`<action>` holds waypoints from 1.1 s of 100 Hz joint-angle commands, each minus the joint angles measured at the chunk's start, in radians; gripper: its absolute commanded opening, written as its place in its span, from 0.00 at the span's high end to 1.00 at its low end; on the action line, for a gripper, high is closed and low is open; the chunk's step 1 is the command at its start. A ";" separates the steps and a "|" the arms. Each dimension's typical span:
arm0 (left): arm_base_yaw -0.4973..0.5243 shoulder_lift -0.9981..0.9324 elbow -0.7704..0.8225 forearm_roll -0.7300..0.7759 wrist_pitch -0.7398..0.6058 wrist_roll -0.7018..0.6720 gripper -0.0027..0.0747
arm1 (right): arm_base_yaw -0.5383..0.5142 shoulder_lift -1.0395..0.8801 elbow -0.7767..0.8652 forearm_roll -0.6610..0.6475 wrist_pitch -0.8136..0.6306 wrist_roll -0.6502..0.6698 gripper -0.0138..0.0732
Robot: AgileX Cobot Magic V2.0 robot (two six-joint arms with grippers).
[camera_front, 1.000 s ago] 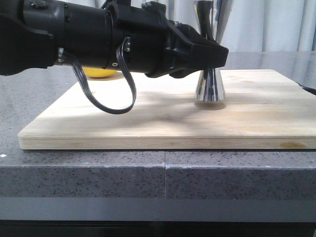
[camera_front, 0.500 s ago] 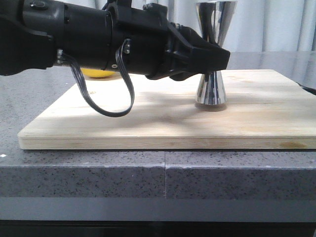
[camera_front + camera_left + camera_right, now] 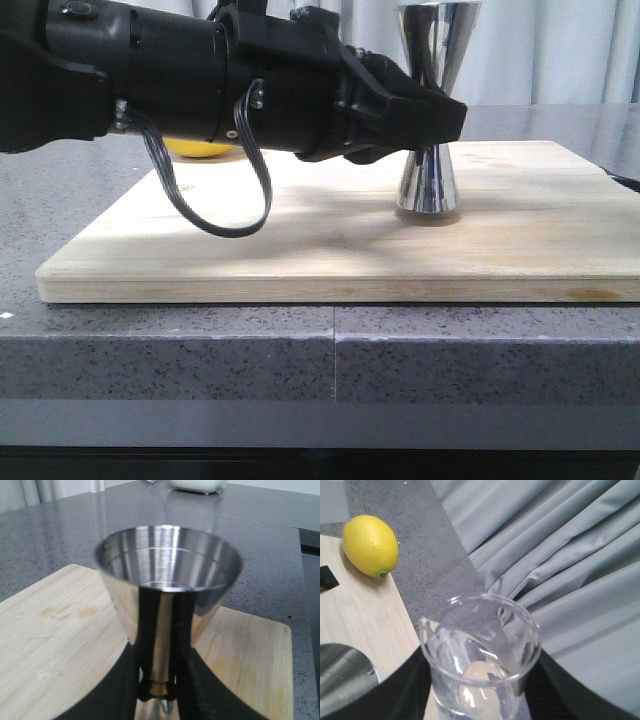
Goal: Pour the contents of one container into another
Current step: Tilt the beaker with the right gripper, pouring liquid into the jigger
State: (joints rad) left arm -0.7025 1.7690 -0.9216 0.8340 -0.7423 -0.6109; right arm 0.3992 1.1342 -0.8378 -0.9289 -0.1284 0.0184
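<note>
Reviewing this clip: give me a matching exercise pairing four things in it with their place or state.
Things:
1. jigger
2. beaker
3. lemon
4. left claw

States:
A. held by the right claw
B. lying at the board's edge
C. closed at a gold-banded waist
D. standing upright on the board

Pairs: 1-D, 2-A, 3-B, 4-C

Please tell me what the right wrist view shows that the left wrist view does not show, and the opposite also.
Only the right wrist view shows the clear glass beaker held in the right claw, the whole yellow lemon partly on the board's edge, and grey curtains.

Only the left wrist view shows the left claw closed on the steel jigger at its gold waist band, and looks into the jigger's open top cup, where no liquid is discernible.

Both show the wooden board on the grey speckled counter, and both show part of the jigger.
</note>
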 commanded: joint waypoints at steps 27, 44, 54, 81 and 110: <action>-0.005 -0.055 -0.029 -0.033 -0.081 -0.013 0.99 | 0.001 -0.029 -0.037 -0.043 -0.055 -0.003 0.55; -0.005 -0.055 -0.029 -0.033 -0.081 -0.013 0.99 | 0.001 -0.029 -0.037 -0.064 -0.051 -0.003 0.55; -0.005 -0.055 -0.029 -0.033 -0.081 -0.013 0.99 | 0.001 -0.029 -0.037 -0.070 -0.046 -0.003 0.55; -0.005 -0.055 -0.029 -0.033 -0.080 -0.013 0.99 | 0.001 -0.029 -0.037 -0.096 -0.042 -0.003 0.55; -0.005 -0.055 -0.029 -0.033 -0.080 -0.013 0.99 | 0.001 -0.029 -0.037 -0.129 -0.040 -0.003 0.55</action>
State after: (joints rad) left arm -0.7025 1.7690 -0.9216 0.8361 -0.7445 -0.6128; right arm 0.3992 1.1342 -0.8378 -1.0399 -0.1284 0.0167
